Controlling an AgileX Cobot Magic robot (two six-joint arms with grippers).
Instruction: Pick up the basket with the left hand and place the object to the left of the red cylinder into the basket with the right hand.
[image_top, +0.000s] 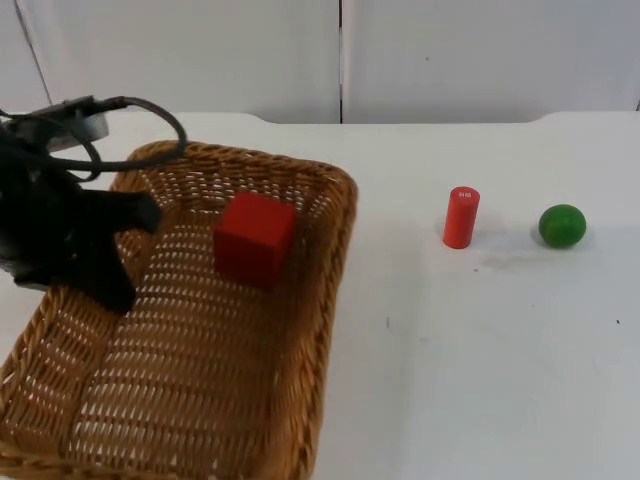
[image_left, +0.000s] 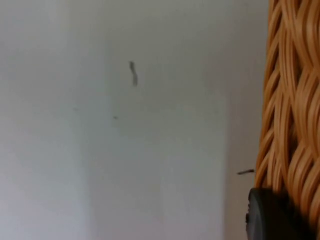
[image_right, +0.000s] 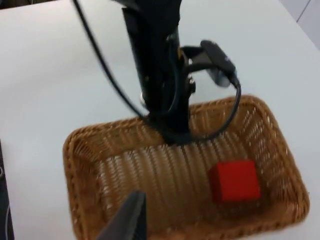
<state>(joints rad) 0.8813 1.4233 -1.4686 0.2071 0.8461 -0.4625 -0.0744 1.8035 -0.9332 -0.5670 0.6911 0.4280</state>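
Left end effector (image_top: 125, 255) clamped on wicker basket (image_top: 320, 300) rim, red cube (image_top: 254, 238) inside, right end effector (image_right: 131, 220) above, grip unclear.

The wicker basket (image_top: 200, 400) runs off the top view's lower edge, the left arm (image_top: 60, 240) covers its left rim and hides the left gripper's fingers there, and the pale marking on top of the red cylinder (image_top: 461, 217) is too small to read.
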